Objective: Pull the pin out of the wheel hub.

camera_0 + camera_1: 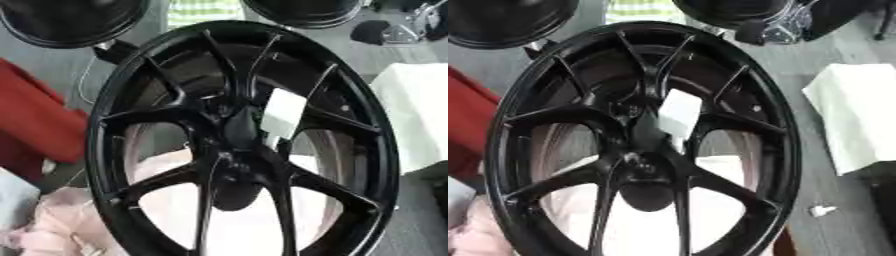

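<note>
A large black wheel (241, 145) was seen lying almost flat, filling the view, its hub (234, 160) near the centre. A white tag (283, 111) was fixed just above the hub. No pin could be made out, and one hand was shown, at the top right

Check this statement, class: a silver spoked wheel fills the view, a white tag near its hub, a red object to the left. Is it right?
One error: the spoked metal wheel is black, not silver, as the left eye view shows. The white tag near the hub and the red object on the left stand.
</note>
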`<state>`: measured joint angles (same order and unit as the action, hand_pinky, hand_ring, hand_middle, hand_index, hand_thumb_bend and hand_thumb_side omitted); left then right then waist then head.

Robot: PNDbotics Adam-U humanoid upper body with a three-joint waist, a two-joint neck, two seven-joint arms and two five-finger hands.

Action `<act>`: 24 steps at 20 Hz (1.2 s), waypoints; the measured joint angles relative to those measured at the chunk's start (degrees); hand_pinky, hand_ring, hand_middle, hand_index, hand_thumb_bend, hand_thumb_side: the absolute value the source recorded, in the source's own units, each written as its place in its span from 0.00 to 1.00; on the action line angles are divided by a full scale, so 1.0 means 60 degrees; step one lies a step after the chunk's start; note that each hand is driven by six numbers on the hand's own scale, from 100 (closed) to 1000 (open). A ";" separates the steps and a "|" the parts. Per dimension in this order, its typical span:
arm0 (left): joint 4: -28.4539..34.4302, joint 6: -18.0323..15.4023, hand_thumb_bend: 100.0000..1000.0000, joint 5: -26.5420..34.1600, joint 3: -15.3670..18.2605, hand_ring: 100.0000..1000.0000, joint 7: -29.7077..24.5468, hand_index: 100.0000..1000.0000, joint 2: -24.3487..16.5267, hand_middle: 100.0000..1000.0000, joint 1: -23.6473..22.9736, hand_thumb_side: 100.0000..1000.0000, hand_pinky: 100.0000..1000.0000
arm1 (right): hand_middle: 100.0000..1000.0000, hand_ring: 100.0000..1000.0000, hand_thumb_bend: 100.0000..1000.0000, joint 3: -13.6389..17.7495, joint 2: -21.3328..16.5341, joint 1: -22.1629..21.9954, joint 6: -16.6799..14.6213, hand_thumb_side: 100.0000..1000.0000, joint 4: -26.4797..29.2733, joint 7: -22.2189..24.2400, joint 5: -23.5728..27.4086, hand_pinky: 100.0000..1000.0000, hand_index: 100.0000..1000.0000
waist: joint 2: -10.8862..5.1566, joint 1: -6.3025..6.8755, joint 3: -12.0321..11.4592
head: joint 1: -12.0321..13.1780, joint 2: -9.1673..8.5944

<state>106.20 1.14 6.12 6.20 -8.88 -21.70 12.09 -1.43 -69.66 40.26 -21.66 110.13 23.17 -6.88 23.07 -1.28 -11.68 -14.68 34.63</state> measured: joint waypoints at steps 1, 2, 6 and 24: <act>0.0000 0.0000 0.00 0.0000 0.0000 0.55 0.0000 0.61 0.0000 0.44 0.0000 0.81 0.67 | 0.88 1.00 0.38 -0.0014 -0.0034 -0.0004 -0.0011 0.21 0.0046 0.0020 -0.0033 0.98 0.86 | 0.0000 0.0000 -0.0004 | 0.0000 -0.0004; 0.0000 0.0000 0.00 0.0000 0.0000 0.55 0.0000 0.61 0.0000 0.44 0.0000 0.81 0.67 | 0.88 1.00 0.38 -0.0058 -0.0055 -0.0009 -0.0029 0.23 0.0108 0.0060 -0.0081 0.98 0.86 | 0.0000 0.0000 -0.0006 | 0.0000 -0.0008; 0.0000 0.0000 0.00 0.0000 -0.0001 0.55 -0.0001 0.61 -0.0001 0.44 0.0001 0.81 0.67 | 0.89 1.00 0.39 -0.0333 -0.0162 -0.0169 -0.0097 0.27 0.0385 0.0368 -0.0284 0.98 0.86 | 0.0000 0.0000 -0.0071 | -0.0010 -0.0091; 0.0000 -0.0018 0.00 -0.0001 -0.0060 0.55 -0.0067 0.61 -0.0109 0.44 0.0107 0.81 0.67 | 0.89 1.00 0.40 -0.1354 -0.0285 -0.0158 -0.0566 0.31 0.0625 0.1499 -0.0863 0.98 0.87 | 0.0058 -0.0005 -0.0365 | -0.0144 -0.0122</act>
<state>106.20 1.03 6.11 5.84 -9.28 -22.35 12.74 -9.55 -71.37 39.31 -25.05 113.88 32.16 -12.06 23.42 -1.31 -13.87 -15.54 33.90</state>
